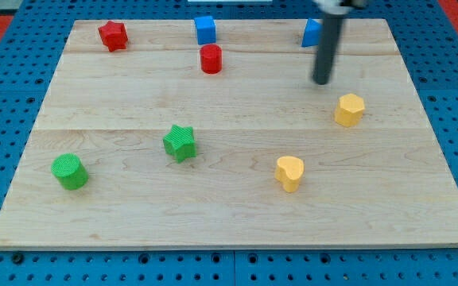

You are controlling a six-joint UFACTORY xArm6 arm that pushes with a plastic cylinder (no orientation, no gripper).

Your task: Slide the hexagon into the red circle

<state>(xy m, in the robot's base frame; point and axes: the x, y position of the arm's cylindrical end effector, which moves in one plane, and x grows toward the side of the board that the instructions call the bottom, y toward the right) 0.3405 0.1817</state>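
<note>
My tip is resting on the counter, no jaws showing, just up-left of the yellow hexagon sitting at the view's right; the red circle is standing well apart, top centre

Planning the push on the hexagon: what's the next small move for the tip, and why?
Probably swing my tip around to the view's right of the yellow hexagon. The tip now sits just above and slightly left of it, apart, while the red circle lies far toward the view's upper left. Pushing from here would likely drive the hexagon down and away, so getting behind it first looks right.
</note>
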